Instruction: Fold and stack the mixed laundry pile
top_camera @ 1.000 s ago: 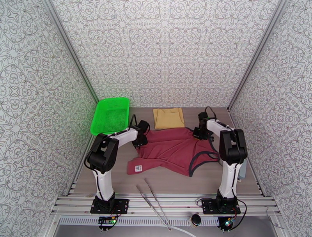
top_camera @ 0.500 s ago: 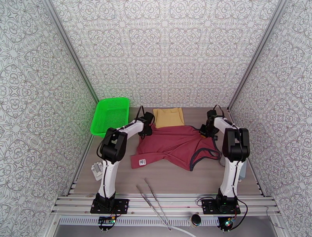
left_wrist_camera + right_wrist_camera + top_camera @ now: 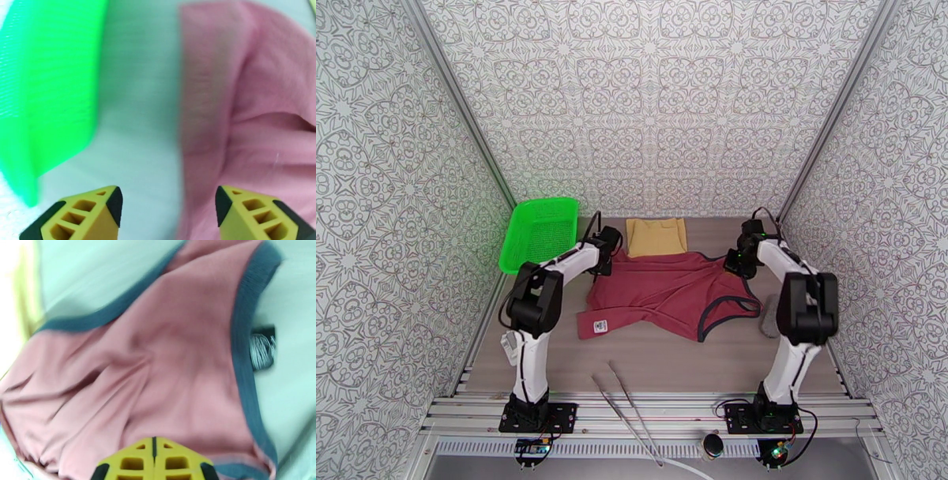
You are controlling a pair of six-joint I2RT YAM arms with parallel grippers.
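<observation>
Two garments are lying mid-frame: one navy-trimmed maroon fabric tank top [image 3: 663, 292], one flat tan cloth [image 3: 657, 237] above it. Left pincer [image 3: 169, 201] is hovering released; right pincer [image 3: 154, 440] is shut on nothing above the top.

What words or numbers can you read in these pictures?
Label on the tank top: white with a dark mark, too small to read.
Nothing else here has writing that can be made out.
</observation>
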